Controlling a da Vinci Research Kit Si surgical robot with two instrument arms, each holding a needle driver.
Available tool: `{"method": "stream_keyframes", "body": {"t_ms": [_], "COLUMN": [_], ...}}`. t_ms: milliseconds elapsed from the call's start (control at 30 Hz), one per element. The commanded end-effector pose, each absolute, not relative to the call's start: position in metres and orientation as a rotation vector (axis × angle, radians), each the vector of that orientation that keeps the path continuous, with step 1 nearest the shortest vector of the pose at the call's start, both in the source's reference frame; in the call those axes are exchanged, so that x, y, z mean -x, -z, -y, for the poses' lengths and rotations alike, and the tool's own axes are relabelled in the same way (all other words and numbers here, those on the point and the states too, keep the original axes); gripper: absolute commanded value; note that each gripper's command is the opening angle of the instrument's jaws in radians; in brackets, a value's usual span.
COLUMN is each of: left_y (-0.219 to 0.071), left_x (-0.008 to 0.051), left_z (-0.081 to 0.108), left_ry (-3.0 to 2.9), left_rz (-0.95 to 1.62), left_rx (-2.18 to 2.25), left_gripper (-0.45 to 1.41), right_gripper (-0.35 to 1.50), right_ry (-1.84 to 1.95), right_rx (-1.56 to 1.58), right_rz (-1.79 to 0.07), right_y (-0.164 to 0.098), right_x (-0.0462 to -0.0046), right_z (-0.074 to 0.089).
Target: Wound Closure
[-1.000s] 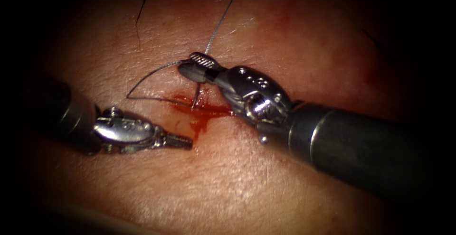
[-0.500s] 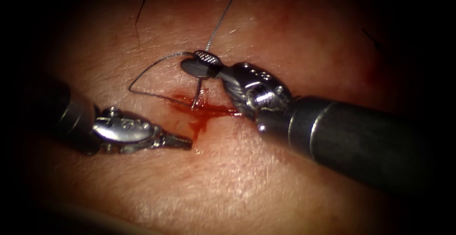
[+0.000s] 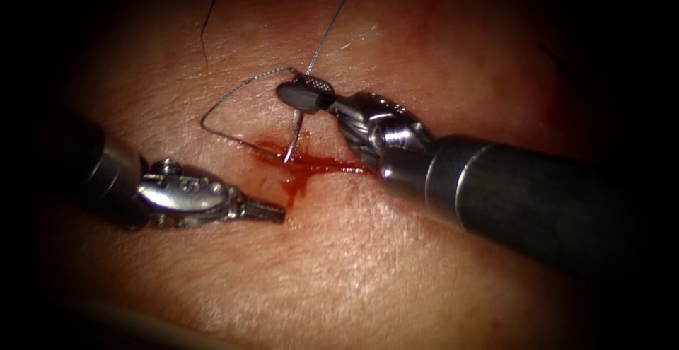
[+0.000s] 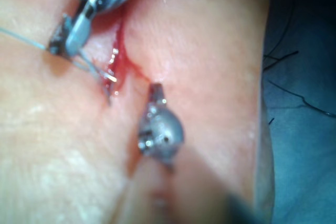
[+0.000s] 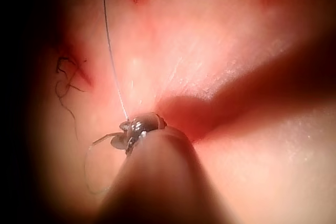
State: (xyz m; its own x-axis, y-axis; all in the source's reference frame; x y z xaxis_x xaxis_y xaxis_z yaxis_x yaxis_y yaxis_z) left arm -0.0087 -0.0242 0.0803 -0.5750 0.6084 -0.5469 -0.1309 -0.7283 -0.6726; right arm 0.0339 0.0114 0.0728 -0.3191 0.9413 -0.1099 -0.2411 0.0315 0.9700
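My right steel needle driver [image 3: 305, 94] grips the thin curved silver needle [image 3: 291, 138] near its tail.
Its tip sits in the pink tissue's [image 3: 368, 251] red-wet cut [image 3: 311, 166]; my left steel driver [image 3: 272, 211], closed and empty, rests left of it.

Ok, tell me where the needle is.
In the endoscope view the needle is held near its upper end by the right tool, its tip in the red fluid at the cut, just right of the left tool.

Curved needle [image 3: 291, 138] stands tip-down in the red-wet cut [image 3: 311, 167] of the tissue [image 3: 353, 265]. Thread [image 3: 233, 102] loops left of it, another strand running upward.
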Motion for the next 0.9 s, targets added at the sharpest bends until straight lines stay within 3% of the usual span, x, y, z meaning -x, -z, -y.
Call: {"method": "stream_keyframes", "body": {"t_ms": [33,900], "left_y": [-0.0808,-0.0829], "left_x": [0.0086,0.0045], "left_z": [0.0253,0.0258], "left_ry": [-2.313,-2.328], "left_rz": [0.818,0.827], "left_rx": [1.116,1.073], "left_gripper": [-0.3,-0.33], "right_gripper": [-0.35,-0.35], "right_ry": [-1.5,-1.517], "right_rx": [-0.82,-0.844], "right_rz": [-1.301,-1.321], "right_y": [-0.0733,-0.0736], "right_x": [-0.0348,-0.0338], "right_z": [-0.0111,-0.0122]}}
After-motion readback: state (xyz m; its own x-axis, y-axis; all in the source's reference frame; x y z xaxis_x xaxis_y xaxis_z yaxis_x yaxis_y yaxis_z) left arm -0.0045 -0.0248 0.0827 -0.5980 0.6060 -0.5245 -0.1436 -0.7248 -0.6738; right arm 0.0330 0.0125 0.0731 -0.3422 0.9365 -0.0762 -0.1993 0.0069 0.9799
